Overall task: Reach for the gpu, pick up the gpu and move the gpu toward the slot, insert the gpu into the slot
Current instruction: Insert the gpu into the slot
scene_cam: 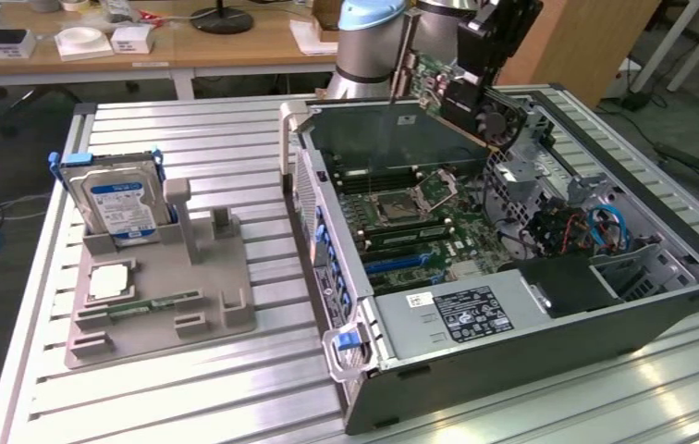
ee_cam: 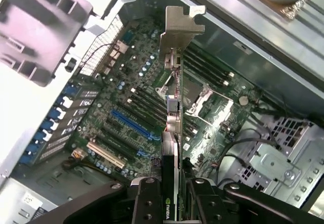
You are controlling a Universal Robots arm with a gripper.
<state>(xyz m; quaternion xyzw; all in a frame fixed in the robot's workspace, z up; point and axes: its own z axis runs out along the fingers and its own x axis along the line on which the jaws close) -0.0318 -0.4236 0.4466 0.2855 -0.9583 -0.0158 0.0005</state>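
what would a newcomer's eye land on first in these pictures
The open computer case dominates the exterior view's right, its motherboard exposed. Above its far end, the gripper is shut on the gpu, which hangs over the board and is not yet in a slot. On the exterior view's left, a blue-labelled hard drive stands upright in a grey holder.

The gpu [ee_cam: 173, 133] bears a small Nvidia eye logo [ee_cam: 167, 214] on its edge. The blue label on the hard drive [scene_cam: 121, 199] and the sticker on the power supply [scene_cam: 467, 314] cannot be read.
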